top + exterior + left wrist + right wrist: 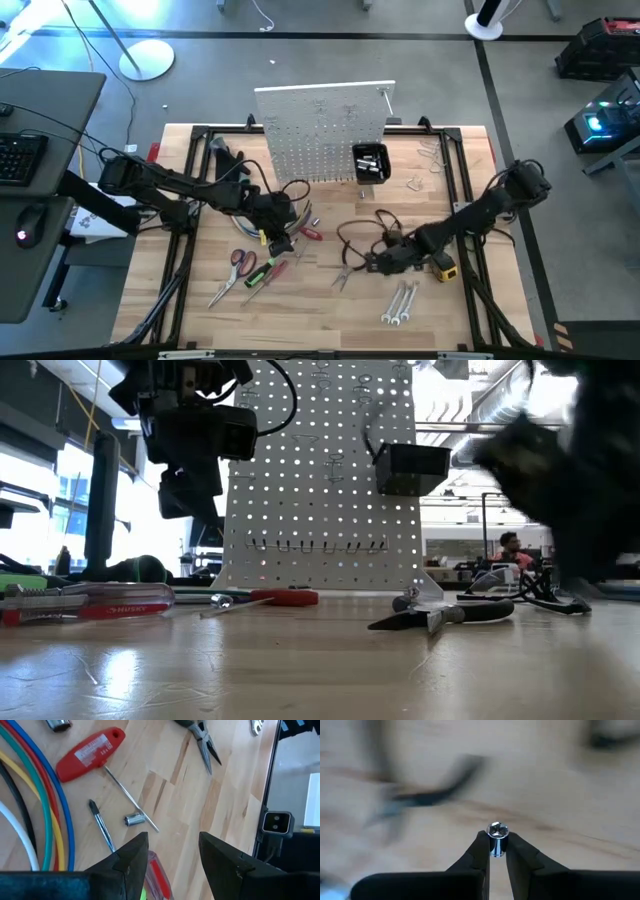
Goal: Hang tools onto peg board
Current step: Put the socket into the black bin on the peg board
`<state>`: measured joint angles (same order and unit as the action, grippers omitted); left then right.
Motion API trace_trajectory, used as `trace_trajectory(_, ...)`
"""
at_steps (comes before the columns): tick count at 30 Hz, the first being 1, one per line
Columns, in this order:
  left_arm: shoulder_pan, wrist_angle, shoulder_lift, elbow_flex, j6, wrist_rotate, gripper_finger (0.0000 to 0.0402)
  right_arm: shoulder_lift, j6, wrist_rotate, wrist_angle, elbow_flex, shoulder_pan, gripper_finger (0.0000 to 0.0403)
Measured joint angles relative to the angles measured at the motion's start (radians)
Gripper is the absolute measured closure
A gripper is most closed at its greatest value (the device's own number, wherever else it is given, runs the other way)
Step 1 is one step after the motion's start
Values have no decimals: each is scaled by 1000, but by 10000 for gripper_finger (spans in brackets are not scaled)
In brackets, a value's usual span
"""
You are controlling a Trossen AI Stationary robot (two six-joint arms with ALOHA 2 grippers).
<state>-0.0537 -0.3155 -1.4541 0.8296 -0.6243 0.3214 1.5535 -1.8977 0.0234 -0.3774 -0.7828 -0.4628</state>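
The white peg board (pixel 325 130) stands upright at the far side, with a black bin (pixel 370 163) on it. Tools lie on the wooden table: red-handled scissors (pixel 235 268), screwdrivers (pixel 265 272), black-handled pliers (pixel 440 615), silver wrenches (pixel 400 303) and a yellow tape measure (pixel 444 267). My right gripper (pixel 497 852), right of centre, is shut on a small silver socket (pixel 496 837). My left gripper (pixel 172 840) hovers open left of centre, above a red T-handled driver (pixel 90 754) and a second loose socket (pixel 134 819). My right gripper pinches the small socket's round side wall (pixel 496 845) between its two fingertips (pixel 480 851), only at their free ends. The fingers slant steeply down from above. The socket stands along the fingers, with its open end outward, and appears clear of the table.
A curved bundle of coloured cables (pixel 30 820) lies by my left gripper. A black metal frame (pixel 190 200) borders the tabletop. Metal peg hooks lie at the far right near the board. Bare wood shows along the near edge.
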Motion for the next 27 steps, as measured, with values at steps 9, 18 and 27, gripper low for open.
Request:
trace_trajectory(9, 33, -32, 1, 0, -19, 1, 234, -139, 459, 254, -70, -224, 187, 375)
trace_trajectory(18, 23, -58, 1, 0, -42, 2, 234, -209, 806, 625, -404, -559, 354, 375)
trace_trajectory(27, 21, -53, 1, 0, -57, -6, 234, -206, 828, 456, -503, -549, 525, 369)
